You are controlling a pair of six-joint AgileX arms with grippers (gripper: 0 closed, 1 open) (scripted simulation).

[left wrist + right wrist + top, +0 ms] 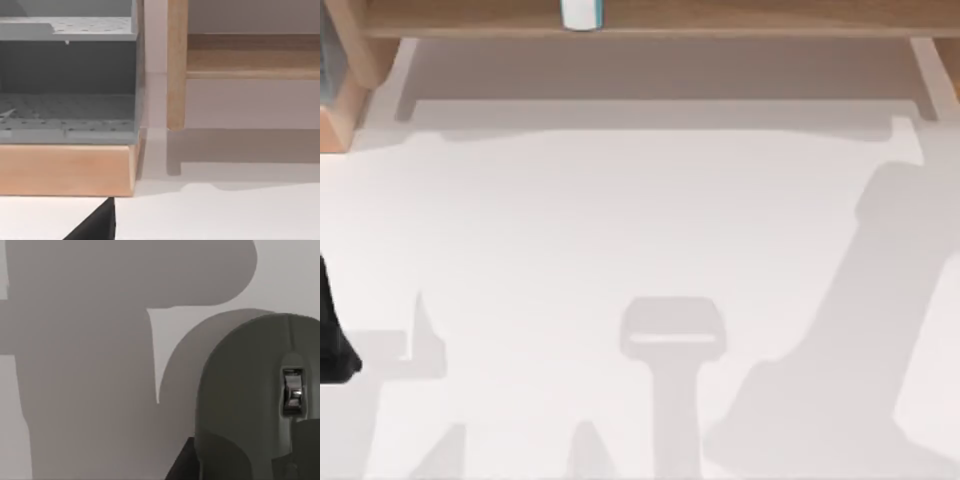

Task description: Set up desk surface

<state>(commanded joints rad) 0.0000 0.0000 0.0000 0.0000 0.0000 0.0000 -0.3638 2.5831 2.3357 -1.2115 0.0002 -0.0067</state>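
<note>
The desk surface (620, 230) is a broad plain white tabletop crossed by grey arm shadows. In the right wrist view a grey mouse (250, 390) with a shiny scroll wheel looms very close. It casts a rounded shadow that falls well to one side on the white top, so it hangs above the desk. My right gripper (245, 465) is shut on it, dark finger parts showing at its edge and over its body. My left gripper (330, 345) is a black shape at the table's left edge, and a black tip of the left gripper (95, 227) shows in the left wrist view.
A light-brown wooden shelf frame (720, 22) runs along the back, with a white and blue container (582, 13) on it. At the back left a grey perforated drawer unit (65, 90) sits on a wooden base (65, 170), beside a wooden post (177, 65).
</note>
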